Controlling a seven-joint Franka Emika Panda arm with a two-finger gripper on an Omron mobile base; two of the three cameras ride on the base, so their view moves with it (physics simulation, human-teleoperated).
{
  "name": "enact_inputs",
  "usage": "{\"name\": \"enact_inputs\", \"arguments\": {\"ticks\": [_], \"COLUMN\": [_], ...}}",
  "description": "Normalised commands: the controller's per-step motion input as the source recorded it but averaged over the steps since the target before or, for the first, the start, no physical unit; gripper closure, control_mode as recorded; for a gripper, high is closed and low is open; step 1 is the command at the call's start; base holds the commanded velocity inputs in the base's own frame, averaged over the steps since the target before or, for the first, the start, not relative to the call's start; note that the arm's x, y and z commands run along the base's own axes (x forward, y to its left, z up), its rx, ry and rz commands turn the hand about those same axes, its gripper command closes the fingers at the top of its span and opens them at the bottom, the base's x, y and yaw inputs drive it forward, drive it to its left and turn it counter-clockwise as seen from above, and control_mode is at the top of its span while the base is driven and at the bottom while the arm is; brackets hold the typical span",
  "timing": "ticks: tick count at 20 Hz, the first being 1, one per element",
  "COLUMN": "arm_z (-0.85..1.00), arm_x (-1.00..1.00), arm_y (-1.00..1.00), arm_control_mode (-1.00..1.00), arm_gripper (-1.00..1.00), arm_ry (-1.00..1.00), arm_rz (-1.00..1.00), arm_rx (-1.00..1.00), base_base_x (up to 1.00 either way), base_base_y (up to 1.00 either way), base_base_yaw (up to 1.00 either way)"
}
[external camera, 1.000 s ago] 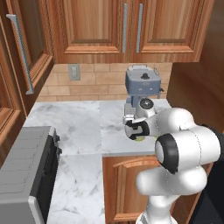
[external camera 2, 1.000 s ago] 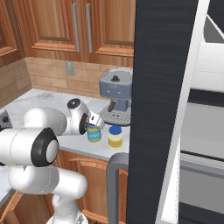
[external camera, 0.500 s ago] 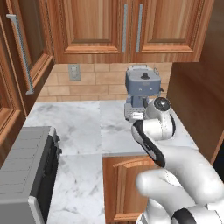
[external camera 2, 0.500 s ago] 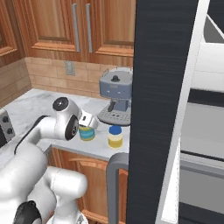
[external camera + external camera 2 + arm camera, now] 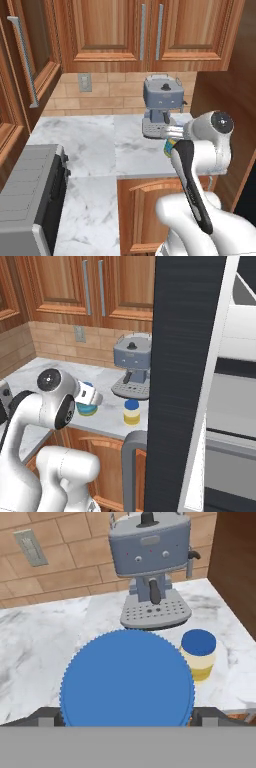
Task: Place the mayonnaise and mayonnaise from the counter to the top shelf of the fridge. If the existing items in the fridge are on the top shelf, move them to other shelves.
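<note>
Two dark fingertips (image 5: 47,717) of my hand (image 5: 127,719) sit at either side of a big blue ridged lid, so I am clamped on the first mayonnaise jar (image 5: 127,684), whose top takes up the middle of the hand view. From the right base view the same jar (image 5: 87,406) shows its blue label and yellow base just past my wrist, close above the table (image 5: 55,381); I cannot tell whether it touches the stone. From the left base view only a sliver of it (image 5: 170,145) peeks out beside my forearm. Just beside it to the right stands the second mayonnaise jar (image 5: 198,654), pale cream-yellow with a blue lid, upright on the marbled table near its front edge, and apart from the one I hold. Behind both jars sits the grey-blue coffee machine (image 5: 150,567), against the brick backsplash. The black fridge (image 5: 187,381) door stands open at the right of the right base view, with grey shelves (image 5: 230,406) inside. A grey toaster oven (image 5: 27,200) rests on the table far to my left.
</note>
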Motion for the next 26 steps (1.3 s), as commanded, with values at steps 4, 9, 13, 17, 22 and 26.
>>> {"name": "enact_inputs", "arguments": {"ticks": [4, 9, 13, 17, 22, 26], "arm_z": [0.98, 0.81, 0.57, 0.18, 0.00, 0.00], "arm_x": [-1.00, -0.99, -0.83, -0.75, -0.19, 0.00], "arm_y": [0.00, 0.02, 0.07, 0.04, -0.02, 0.00], "arm_control_mode": [-1.00, -1.00, -1.00, -1.00, 1.00, 1.00], "arm_gripper": [1.00, 1.00, 1.00, 1.00, 1.00, 1.00], "arm_ry": [-0.01, 0.03, 0.04, 0.01, 0.00, 0.00], "arm_rz": [0.10, 0.04, 0.00, 0.00, 0.01, 0.00], "arm_rx": [0.01, 0.00, -0.06, -0.09, -0.01, 0.00], "base_base_x": [0.00, 0.00, 0.00, 0.00, -0.80, -1.00], "base_base_y": [0.00, 0.00, 0.00, 0.00, -0.15, -0.41], "base_base_yaw": [0.00, 0.00, 0.00, 0.00, 0.08, 0.08]}}
